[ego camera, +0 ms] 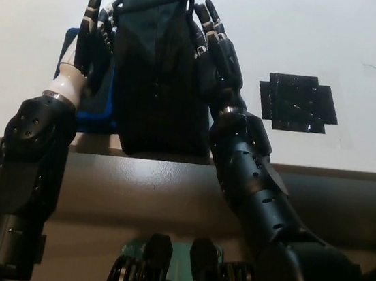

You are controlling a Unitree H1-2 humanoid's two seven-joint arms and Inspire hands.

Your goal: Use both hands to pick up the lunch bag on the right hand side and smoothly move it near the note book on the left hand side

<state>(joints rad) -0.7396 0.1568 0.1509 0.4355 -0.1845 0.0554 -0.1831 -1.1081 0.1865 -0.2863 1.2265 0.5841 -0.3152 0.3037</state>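
The lunch bag [160,75], dark and soft-sided, is being pressed between the two robot hands: the left robot hand [90,43] is lying flat against one side and the right robot hand [216,51] against the other, fingers extended rather than curled, so the bag is being clamped by palm pressure alone and not hooked by a handle. The bag appears to be hanging above the near edge of the bench [338,35], with the blue notebook [99,112] lying just behind and beneath the left robot hand, partly hidden by it and by the bag. The main risk, as I judge it, is slipping: the fabric walls are yielding, and if either robot hand is easing its inward push, or the two arms are travelling at unequal speed, the bag could be sliding downward or twisting out between the palms. A second risk is collision, since the left robot hand is sitting right over the notebook and lowering the bag here could be landing it on top of the notebook instead of beside it, or nudging the notebook off the bench edge. The black taped patch [299,103], well away on the right robot hand's outer side, is posing no obstacle.
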